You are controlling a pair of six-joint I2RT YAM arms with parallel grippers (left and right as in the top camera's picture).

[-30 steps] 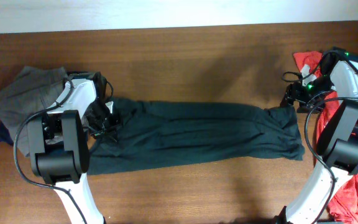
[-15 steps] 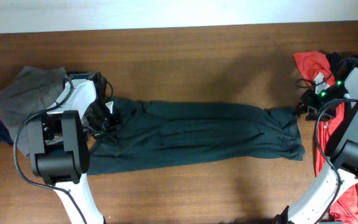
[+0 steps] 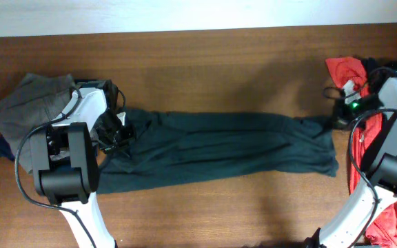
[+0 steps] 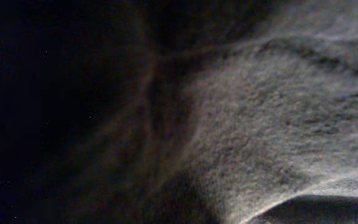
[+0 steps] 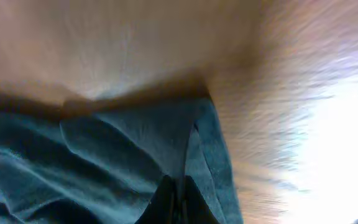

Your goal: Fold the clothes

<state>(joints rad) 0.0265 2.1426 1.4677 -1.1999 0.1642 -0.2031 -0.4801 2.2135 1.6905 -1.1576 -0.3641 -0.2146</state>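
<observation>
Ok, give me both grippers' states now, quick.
Left gripper: closed, pinching the dark green T-shirt at its left end.
Right gripper: closed on the T-shirt's right corner.

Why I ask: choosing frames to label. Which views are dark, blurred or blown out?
Overhead: evenly lit and sharp, the dark green T-shirt clear on the wooden table. Left wrist: left half nearly black, only grainy cloth close up. Right wrist: wood smeared by blur, white glare at right, T-shirt folds readable.
</observation>
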